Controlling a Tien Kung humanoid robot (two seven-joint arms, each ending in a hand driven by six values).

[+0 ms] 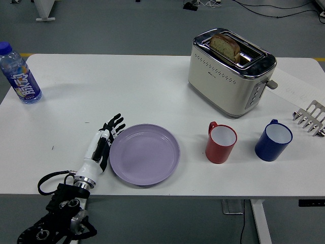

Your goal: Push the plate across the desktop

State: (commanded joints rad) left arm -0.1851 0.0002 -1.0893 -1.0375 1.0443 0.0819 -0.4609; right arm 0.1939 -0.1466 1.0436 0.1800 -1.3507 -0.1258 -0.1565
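1. Now the purple plate [144, 154] is lying flat on the white tabletop [127, 86], near its front edge.
2. Bare tabletop is showing between the plate's right rim and the red mug [220, 143], with the blue mug [273, 140] further right.
3. Behind, the toaster [231, 71] is standing well apart; a bottle [19, 76] is sitting at the far left corner.
4. The left hand [103, 143] is lying against the plate's left rim, fingers extended and gripping nothing.
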